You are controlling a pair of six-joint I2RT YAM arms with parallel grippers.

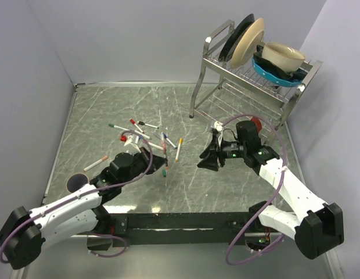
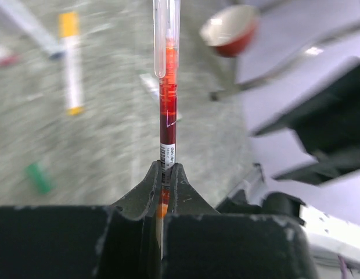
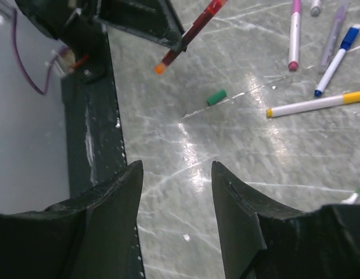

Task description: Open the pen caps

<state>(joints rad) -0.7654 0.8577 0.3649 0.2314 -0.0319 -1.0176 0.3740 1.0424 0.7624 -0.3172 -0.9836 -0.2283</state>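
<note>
The left claw [image 2: 162,174] pinched a red pen [image 2: 168,110]; the right claw [image 3: 177,192] gaped empty above the desk [image 3: 284,174], near a green cap [image 3: 216,97].

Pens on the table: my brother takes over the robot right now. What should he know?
Left gripper: shut on a thin red-orange pen, held in the air.
Right gripper: open, empty, close by.
Done: one small green plastic cap lies loose on the grey marbled table.
Left: the scattered white-barrelled pens beyond it; several look capped.
</note>
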